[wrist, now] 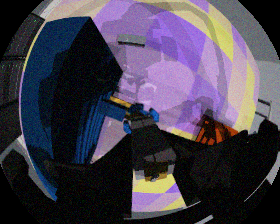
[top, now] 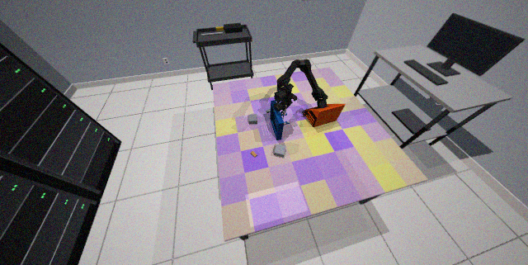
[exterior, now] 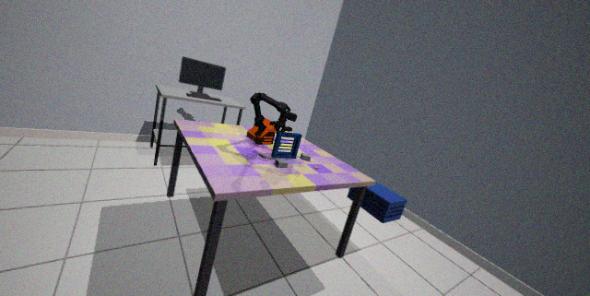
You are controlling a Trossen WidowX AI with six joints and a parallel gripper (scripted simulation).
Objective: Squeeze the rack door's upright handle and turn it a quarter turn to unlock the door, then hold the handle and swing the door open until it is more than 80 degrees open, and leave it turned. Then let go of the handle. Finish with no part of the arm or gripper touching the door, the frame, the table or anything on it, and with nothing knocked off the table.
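Note:
The blue rack frame with its door (top: 275, 121) (exterior: 276, 146) (wrist: 36, 100) stands upright on the patchwork table (top: 326, 174) (exterior: 249, 183). Blue slats show beside it in the wrist view, where the frame runs down the left side. The door looks about in line with the frame; any small gap cannot be told. My gripper (top: 283, 108) (exterior: 287, 130) (wrist: 144, 136) is at the rack's robot side, shut on the dark handle (wrist: 150, 137). The handle shows between the dark fingers, at a slant to the frame. Its exact turn is hard to read; the fingers hide part of it.
One grey block (top: 252, 119) (exterior: 305, 157) lies behind the rack and another grey block (top: 280, 150) (exterior: 281, 163) lies near its front end. A small orange piece (top: 253, 154) (exterior: 316, 167) lies beyond them. The orange arm base (top: 327, 114) (exterior: 260, 134) (wrist: 218, 132) stands close by.

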